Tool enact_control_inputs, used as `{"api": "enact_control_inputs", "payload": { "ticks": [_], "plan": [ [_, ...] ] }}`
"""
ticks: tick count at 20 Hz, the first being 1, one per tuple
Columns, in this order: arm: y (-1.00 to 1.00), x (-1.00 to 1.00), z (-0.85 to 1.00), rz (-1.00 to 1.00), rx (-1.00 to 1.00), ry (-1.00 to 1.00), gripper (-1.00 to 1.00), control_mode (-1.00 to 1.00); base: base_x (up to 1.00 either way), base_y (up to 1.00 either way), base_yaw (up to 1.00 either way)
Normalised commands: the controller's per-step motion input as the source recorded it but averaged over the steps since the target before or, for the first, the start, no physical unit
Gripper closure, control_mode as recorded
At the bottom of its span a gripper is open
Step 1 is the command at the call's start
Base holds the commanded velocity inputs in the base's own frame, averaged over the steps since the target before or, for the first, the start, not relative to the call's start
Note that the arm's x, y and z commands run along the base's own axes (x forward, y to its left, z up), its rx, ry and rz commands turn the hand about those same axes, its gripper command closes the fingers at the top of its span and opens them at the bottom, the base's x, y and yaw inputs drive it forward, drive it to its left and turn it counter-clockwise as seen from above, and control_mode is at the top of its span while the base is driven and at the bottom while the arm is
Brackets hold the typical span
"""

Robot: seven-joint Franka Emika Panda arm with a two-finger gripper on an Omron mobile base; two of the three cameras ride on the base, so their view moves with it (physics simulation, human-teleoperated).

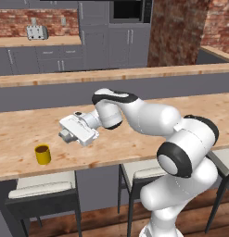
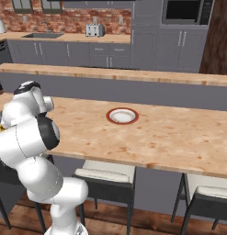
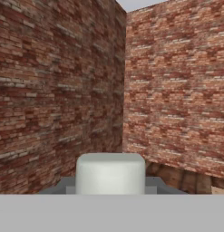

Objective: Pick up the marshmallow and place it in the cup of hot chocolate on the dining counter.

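The marshmallow (image 3: 110, 173), a whitish-grey block, sits between my two fingertips at the bottom of the hand view, with brick walls beyond it. My gripper (image 1: 65, 134) is shut on it and held level, pointing left, a little above the dining counter (image 1: 134, 139). The yellow cup of hot chocolate (image 1: 42, 154) stands upright on the counter near its front edge, below and to the left of the gripper and apart from it. Its inside looks dark.
A round white plate with a red rim (image 2: 122, 115) lies on the counter to the right of the arm. Pale-seated stools (image 1: 41, 186) stand under the front edge. A narrower wooden ledge (image 1: 111, 74) tops the grey wall behind.
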Motion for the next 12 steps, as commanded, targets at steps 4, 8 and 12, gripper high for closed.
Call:
{"api": "enact_control_inputs", "payload": {
  "ticks": [4, 8, 12],
  "plan": [
    [0.21, 0.00, -0.19, 0.00, 0.00, 0.07, 1.00, -1.00, 0.00, 0.00, 0.00],
    [0.24, 0.00, -0.31, 0.00, 0.00, 0.08, 1.00, -1.00, 0.00, 0.00, 0.00],
    [0.10, 0.11, -0.21, 0.00, 0.00, 0.16, 1.00, -1.00, 0.00, 0.00, 0.00]
  ]
}}
